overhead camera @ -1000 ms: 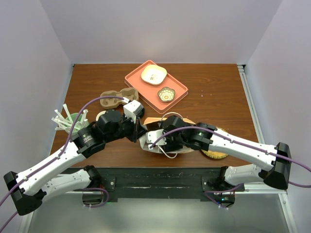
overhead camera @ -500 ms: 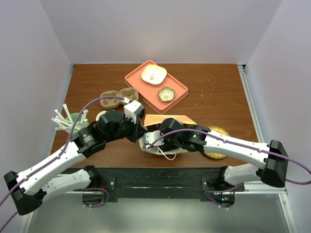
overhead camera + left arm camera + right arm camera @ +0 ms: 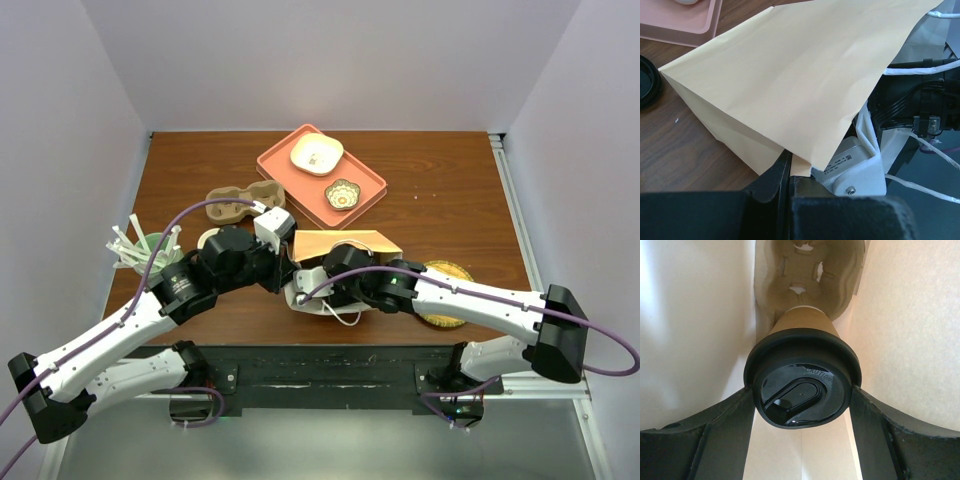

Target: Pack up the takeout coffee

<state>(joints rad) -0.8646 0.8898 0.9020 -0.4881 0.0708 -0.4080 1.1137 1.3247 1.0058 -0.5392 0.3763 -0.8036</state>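
The left arm (image 3: pixel 110 335) and right arm (image 3: pixel 480 300) are white-shelled links joined by rounded black joint housings, each trailed by a purple cable (image 3: pixel 200 204) running back from the fingers. The right fingers (image 3: pixel 722 437) are broad matte-black blades, and the left fingers (image 3: pixel 772 182) are equally black. Just behind the right fingers sits a white bracket (image 3: pixel 860 175) with a small screw, a printed label and thin white cords (image 3: pixel 920 180).

Brown cup (image 3: pixel 805 320), black lid (image 3: pixel 802 390) — tan bag (image 3: pixel 790 75)
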